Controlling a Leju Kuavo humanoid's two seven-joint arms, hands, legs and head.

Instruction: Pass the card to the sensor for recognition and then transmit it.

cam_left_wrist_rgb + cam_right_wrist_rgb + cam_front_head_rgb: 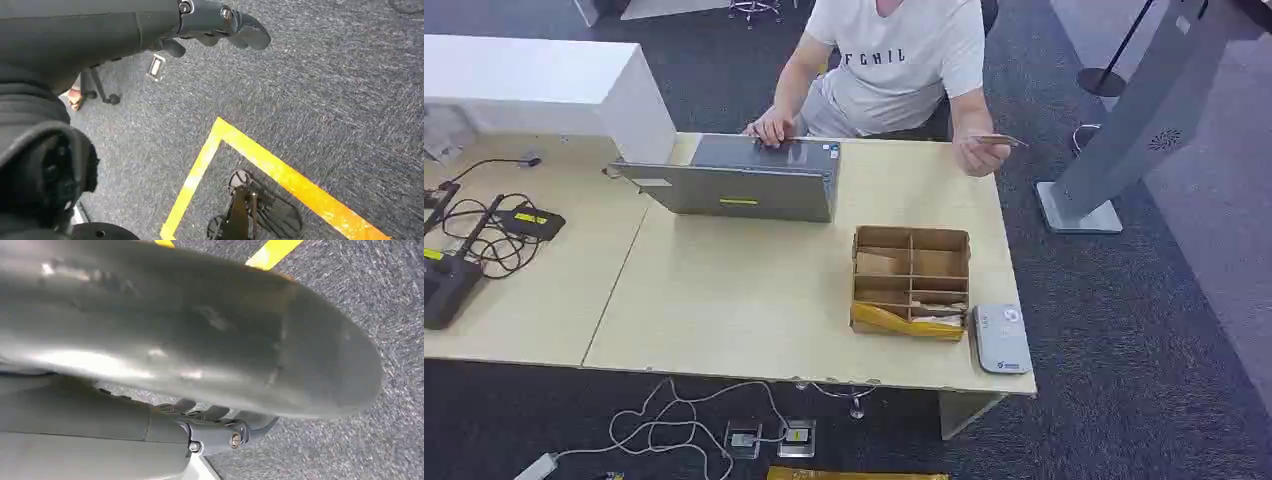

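Card [996,140] is pinched in the person's hand [977,153] at the far right corner of the bench [724,290]. I judge it thin, stiff, light and slick, so take it by a free edge. My left hand [220,27] hangs over carpet, fingers open, holding nothing. Right hand [220,432]: can't tell the fingers (thumb blocks the lens). Cardboard divider box [911,282] holds flat card-like pieces plus yellow packet [904,322]; sensor [1002,339] just beside it.
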